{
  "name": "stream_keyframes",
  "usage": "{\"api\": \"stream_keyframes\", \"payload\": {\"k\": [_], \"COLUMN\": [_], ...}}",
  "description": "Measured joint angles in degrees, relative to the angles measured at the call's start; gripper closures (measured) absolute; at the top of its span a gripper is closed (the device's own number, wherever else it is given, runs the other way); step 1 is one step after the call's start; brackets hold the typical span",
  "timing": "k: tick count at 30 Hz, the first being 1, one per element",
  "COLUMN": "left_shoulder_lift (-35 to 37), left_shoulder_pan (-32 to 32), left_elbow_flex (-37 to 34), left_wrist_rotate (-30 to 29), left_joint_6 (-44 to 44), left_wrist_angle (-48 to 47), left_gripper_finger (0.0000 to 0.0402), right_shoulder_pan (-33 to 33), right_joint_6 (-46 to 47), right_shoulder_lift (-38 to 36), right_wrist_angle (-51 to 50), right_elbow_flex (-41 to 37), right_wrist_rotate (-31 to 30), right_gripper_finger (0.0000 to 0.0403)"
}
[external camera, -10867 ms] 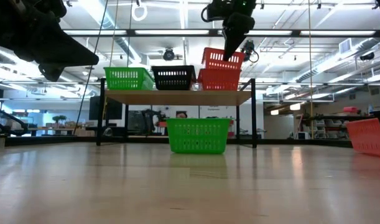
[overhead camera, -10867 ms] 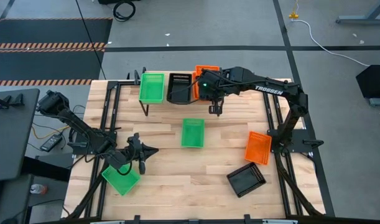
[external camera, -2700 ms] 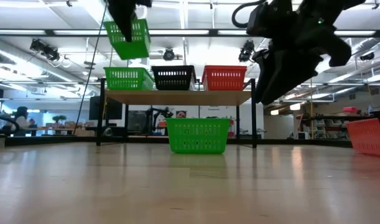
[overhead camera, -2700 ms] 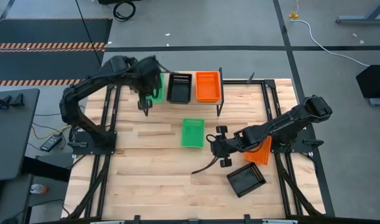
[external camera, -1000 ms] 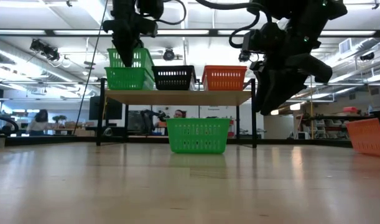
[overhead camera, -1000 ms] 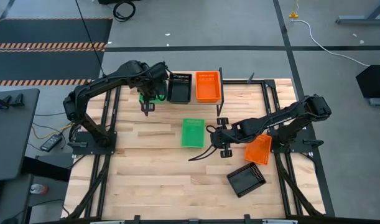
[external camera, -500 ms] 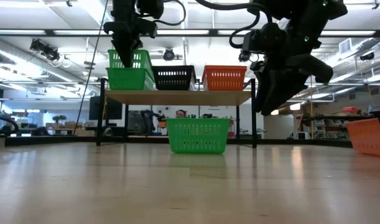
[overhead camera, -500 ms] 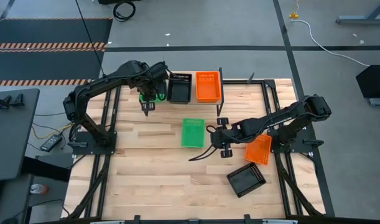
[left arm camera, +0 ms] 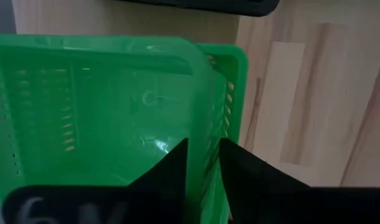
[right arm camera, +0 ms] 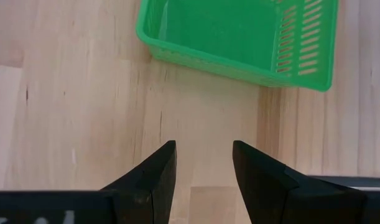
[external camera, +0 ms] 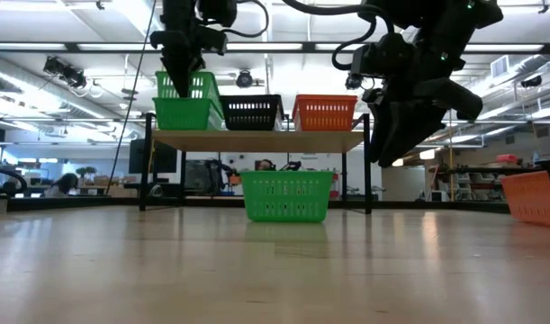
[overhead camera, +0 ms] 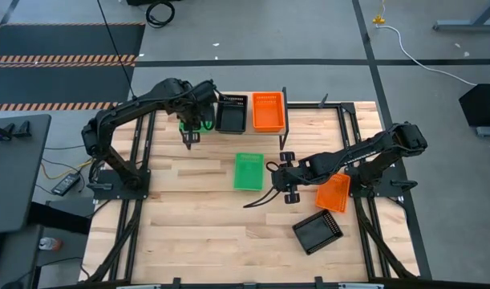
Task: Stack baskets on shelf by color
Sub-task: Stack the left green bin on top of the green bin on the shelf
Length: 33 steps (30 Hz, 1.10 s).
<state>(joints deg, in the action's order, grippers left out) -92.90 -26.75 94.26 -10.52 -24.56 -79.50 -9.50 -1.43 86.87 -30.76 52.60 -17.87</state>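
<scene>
The shelf [external camera: 256, 140] stands at the table's far side. Two green baskets [external camera: 186, 101] sit nested at its left end, the upper one tilted in the lower. A black basket [overhead camera: 231, 113] stands in the middle and an orange basket [overhead camera: 268, 111] at the right. My left gripper [left arm camera: 204, 163] is open over the green pair, its fingers on either side of the upper basket's near wall [left arm camera: 201, 106]. A third green basket [overhead camera: 248, 171] rests on its base mid-table. My right gripper [right arm camera: 203, 150] hangs open just right of it, holding nothing.
An orange basket [overhead camera: 333, 192] and a black basket [overhead camera: 317, 231] lie on the table at the near right, on the near side of my right arm. Black frame rails run along both table sides. Bare wood lies at the near left and the centre front.
</scene>
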Motion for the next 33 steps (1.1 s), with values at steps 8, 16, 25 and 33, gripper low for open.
{"api": "stream_keyframes", "payload": {"k": [8, 16, 25, 33], "left_shoulder_lift": [0.0, 0.01, -0.96, -0.9], "left_shoulder_pan": [0.67, 0.64, 0.93, 0.97], "left_elbow_flex": [4.51, 6.56, 6.51, 6.51], "left_wrist_rotate": [0.04, 0.06, -1.75, -1.88], "left_joint_6": [1.41, 1.86, 2.43, 4.2], "left_wrist_angle": [-1.84, -2.23, -3.24, -3.15], "left_gripper_finger": [0.0317, 0.0315, 0.0352, 0.0324], "right_shoulder_pan": [0.0, 0.0, 0.0, 0.0], "right_joint_6": [0.4, 1.31, 1.44, 1.68], "right_shoulder_lift": [0.0, 0.0, 0.0, 0.0], "right_wrist_angle": [-0.68, -1.44, -1.55, -1.54], "right_elbow_flex": [0.0, 0.0, 0.0, 0.0], "right_wrist_rotate": [0.13, 0.14, 1.45, 1.49], "right_gripper_finger": [0.0238, 0.0238, 0.0238, 0.0238]}}
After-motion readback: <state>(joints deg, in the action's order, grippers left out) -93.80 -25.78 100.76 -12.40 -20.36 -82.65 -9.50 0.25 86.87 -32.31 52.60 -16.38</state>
